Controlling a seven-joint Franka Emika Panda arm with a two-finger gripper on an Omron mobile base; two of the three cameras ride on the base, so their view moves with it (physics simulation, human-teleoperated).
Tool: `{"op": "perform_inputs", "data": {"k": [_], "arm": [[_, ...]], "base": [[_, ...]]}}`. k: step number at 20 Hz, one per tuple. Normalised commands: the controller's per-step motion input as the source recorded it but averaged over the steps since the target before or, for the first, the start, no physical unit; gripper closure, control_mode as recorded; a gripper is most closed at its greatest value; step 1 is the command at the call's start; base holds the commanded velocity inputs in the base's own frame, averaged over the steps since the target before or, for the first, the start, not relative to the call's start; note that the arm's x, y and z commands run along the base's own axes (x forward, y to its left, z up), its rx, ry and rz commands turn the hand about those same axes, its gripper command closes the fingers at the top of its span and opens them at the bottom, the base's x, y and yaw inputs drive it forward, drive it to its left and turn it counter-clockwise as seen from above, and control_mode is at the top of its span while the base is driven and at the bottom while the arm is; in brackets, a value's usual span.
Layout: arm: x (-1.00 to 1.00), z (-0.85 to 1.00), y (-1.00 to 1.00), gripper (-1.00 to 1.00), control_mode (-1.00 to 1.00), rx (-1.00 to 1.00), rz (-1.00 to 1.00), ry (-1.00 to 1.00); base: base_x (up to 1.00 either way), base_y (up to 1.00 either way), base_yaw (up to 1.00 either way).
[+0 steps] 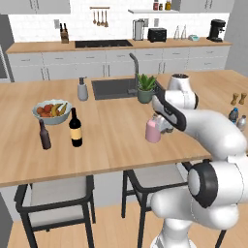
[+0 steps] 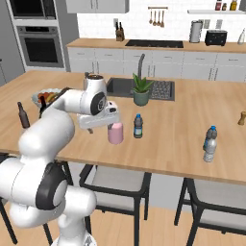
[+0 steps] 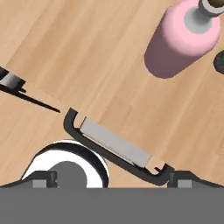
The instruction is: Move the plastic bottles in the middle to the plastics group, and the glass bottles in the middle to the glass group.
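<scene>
The squat pink glass bottle with a grey stopper stands upright mid-counter, near the front edge. My gripper hangs open just beside it, pointing down at the counter, with nothing between its fingers. A small blue-labelled plastic bottle with a blue cap stands just right of the pink one. Far right, a blue-capped water bottle and a clear one stand together. At the left stand the black wine bottle and the slim brown bottle.
A fruit bowl sits behind the dark bottles. A grey soap dispenser, the sink and a potted plant lie further back. Brown shakers stand far right. Chairs sit under the counter's front edge.
</scene>
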Motion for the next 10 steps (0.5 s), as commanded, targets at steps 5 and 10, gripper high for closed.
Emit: {"op": "perform_inputs", "data": {"k": [5,10], "arm": [[0.74,0.37,0.3,-1.0,-1.0,0.0,-0.5,0.01],[0.6,0.01,-0.05,-1.0,-1.0,0.03,-0.31,0.0]], "base": [[0.0,0.0,0.0],[0.0,0.0,0.0]]}}
